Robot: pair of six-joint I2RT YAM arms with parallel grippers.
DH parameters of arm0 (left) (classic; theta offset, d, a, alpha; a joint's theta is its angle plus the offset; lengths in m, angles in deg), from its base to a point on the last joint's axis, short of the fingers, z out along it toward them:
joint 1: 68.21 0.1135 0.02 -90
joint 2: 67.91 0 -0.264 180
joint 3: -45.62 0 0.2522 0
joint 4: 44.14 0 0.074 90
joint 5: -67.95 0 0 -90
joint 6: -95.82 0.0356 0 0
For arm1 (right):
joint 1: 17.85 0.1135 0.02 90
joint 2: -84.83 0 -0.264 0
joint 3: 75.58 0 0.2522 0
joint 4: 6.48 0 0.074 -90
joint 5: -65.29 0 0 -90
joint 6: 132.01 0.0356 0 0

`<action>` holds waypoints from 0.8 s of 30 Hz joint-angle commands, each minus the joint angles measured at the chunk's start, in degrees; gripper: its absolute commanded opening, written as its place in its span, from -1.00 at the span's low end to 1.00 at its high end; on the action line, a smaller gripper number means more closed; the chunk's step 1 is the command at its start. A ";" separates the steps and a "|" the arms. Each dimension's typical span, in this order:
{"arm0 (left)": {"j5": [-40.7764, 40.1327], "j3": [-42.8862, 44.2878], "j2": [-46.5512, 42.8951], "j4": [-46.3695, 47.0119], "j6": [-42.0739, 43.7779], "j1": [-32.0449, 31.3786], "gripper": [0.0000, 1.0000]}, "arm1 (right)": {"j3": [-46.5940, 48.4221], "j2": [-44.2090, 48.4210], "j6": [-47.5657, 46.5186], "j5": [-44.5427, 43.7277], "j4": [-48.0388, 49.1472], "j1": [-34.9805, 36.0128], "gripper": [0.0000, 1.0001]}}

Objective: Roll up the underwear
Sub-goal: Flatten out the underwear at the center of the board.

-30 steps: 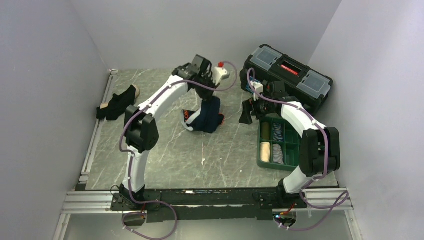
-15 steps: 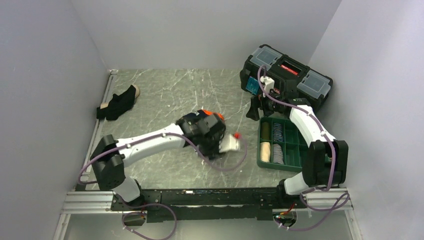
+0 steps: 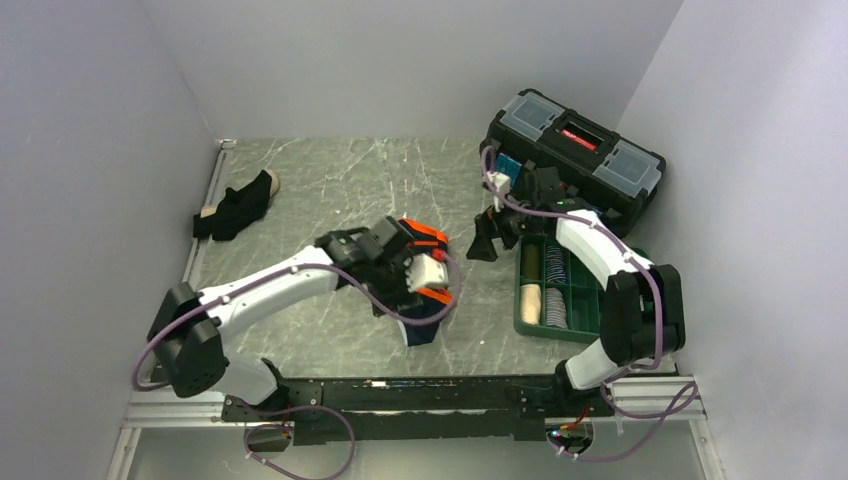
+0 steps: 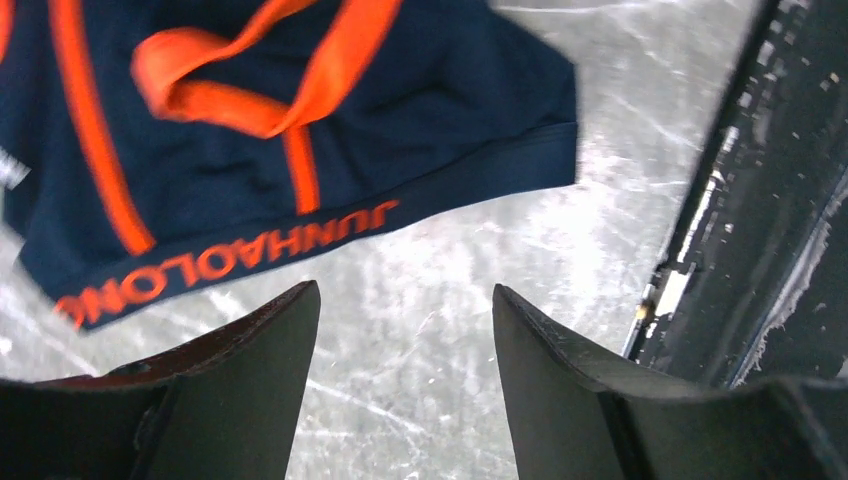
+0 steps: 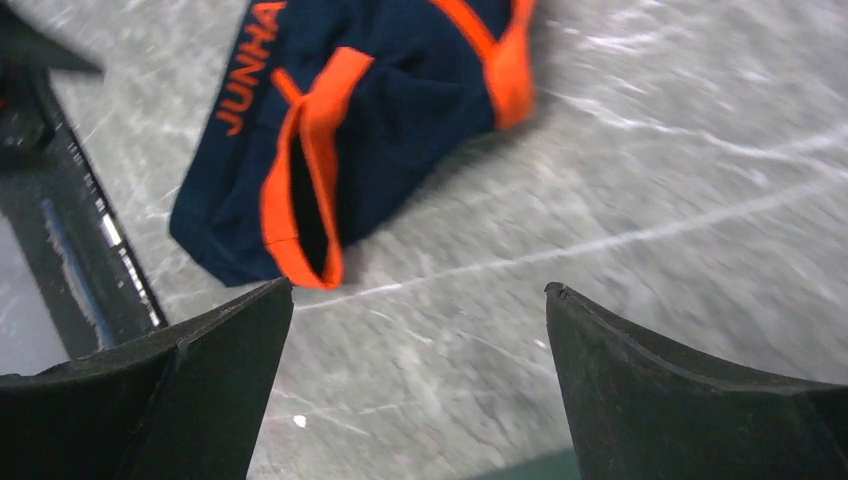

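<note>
A dark navy underwear (image 3: 423, 330) with orange trim and an orange-lettered waistband lies spread on the marble table near the front middle, partly under my left wrist. In the left wrist view the underwear (image 4: 300, 130) lies just beyond my left gripper (image 4: 405, 290), which is open with only bare table between its fingers. My right gripper (image 5: 420, 290) is open too and hovers over the table to the right of the same underwear (image 5: 370, 120). From above, the right gripper (image 3: 485, 240) sits beside the tray. A black underwear with a tan band (image 3: 235, 205) lies crumpled at the far left.
A green compartment tray (image 3: 592, 322) with rolled cloths stands at the right, under the right arm. A black toolbox with a red latch (image 3: 575, 150) is at the back right. The metal front rail (image 4: 740, 200) runs close to the left gripper.
The left arm swung from the back of the table to the front middle with the navy underwear, then opened and let it go. The right gripper shifted slightly left.
</note>
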 commanded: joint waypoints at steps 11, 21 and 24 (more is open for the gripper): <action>5.96 4.88 0.33 6.07 -11.74 33.36 0.40 | -0.95 -6.08 -0.37 -1.66 3.29 17.48 0.79; 14.99 16.90 22.46 5.67 -15.66 40.13 0.41 | 1.93 -15.96 1.73 -5.10 3.89 21.11 0.28; 17.49 18.97 27.81 6.04 -16.54 40.38 0.41 | 2.39 -17.25 1.68 -5.22 2.78 21.11 0.02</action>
